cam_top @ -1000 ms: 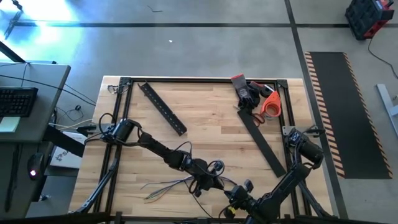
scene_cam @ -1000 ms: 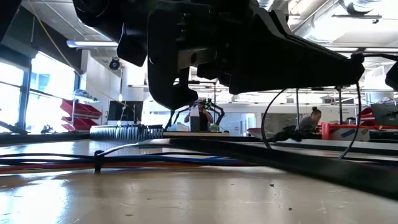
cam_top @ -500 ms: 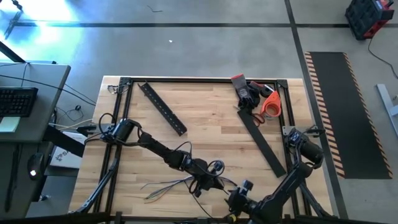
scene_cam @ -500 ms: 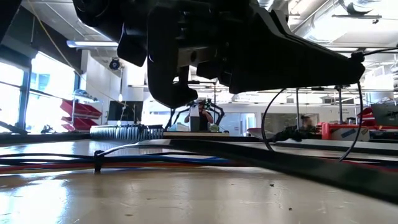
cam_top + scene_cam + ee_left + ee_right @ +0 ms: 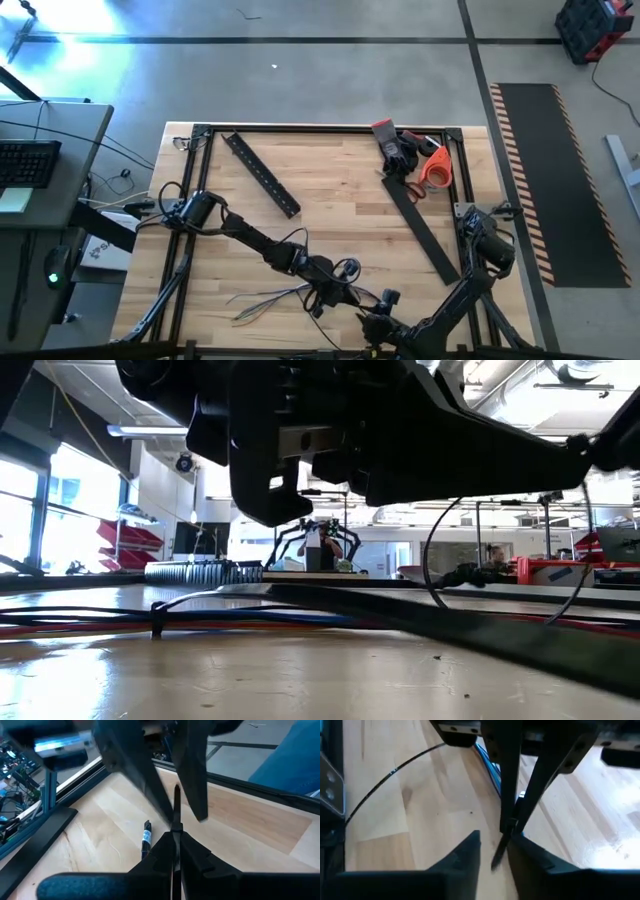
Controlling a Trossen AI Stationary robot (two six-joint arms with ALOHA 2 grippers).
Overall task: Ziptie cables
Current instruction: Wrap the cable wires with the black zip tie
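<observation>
The cables lie loose on the wooden table near its front edge; in the low view they run along the table with a dark tie around them. My left gripper hangs just right of them, shut on a thin black ziptie. My right gripper faces it from the table's right and is open. Its two fingers stand on either side of the ziptie's free end. I cannot tell whether they touch it. My left gripper pinches the ziptie between its two fingertips. The fingers lie along the strip. It sticks straight out past them toward my right gripper, clear of the table.
A flat black perforated bar lies at the far left and a longer black bar at the right. Orange-handled scissors and dark tools sit at the far right corner. A small labelled black piece lies on the wood.
My right gripper has moved a little toward the table's left, closer to my left gripper and the ziptie.
</observation>
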